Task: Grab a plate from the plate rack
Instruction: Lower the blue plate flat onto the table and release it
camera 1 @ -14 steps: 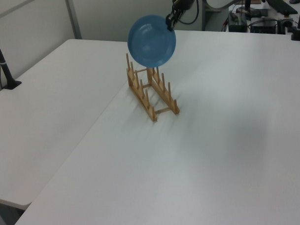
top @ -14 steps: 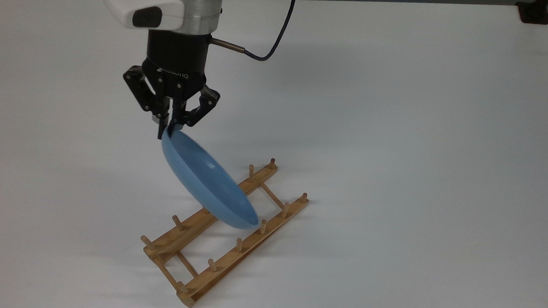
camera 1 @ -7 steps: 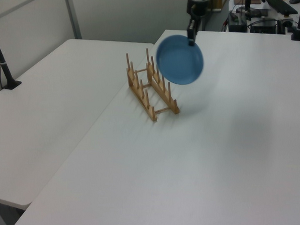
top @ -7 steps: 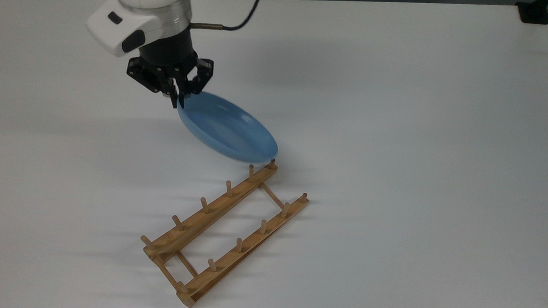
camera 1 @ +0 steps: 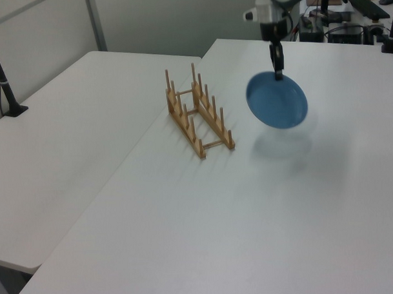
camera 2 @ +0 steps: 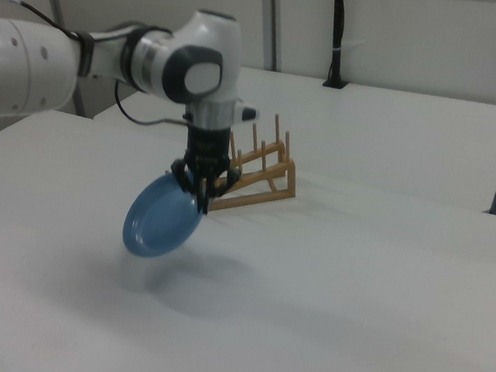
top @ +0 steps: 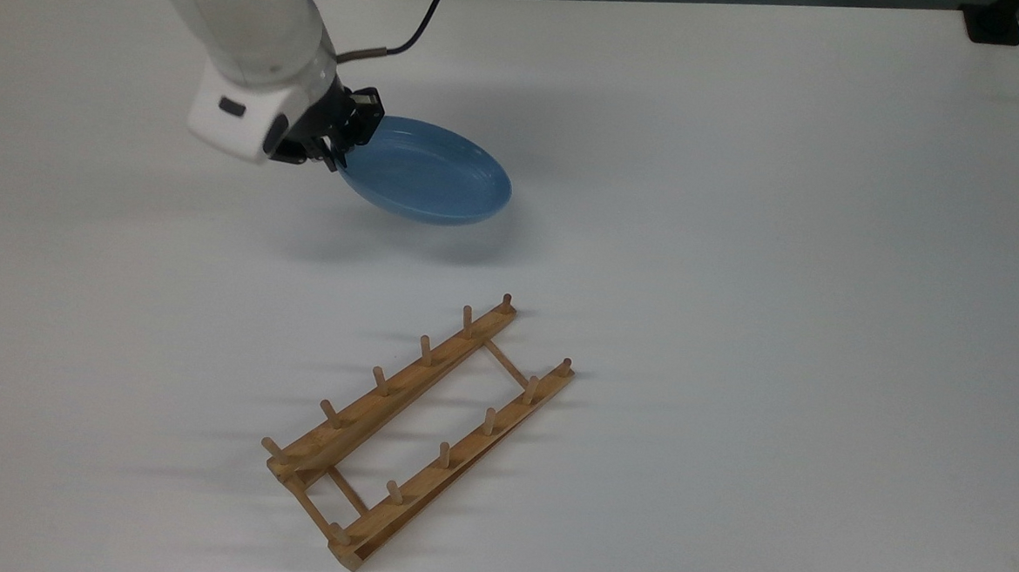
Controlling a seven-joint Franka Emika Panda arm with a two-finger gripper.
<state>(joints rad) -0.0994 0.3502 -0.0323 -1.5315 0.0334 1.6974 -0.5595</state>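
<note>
The gripper is clamped on the rim of the plate, which hangs tilted above the worktop, well apart from the rack. The pinch looks thin, perhaps only at the edge, so carry it slowly, without swinging, and keep it away from the rack's pegs.
</note>
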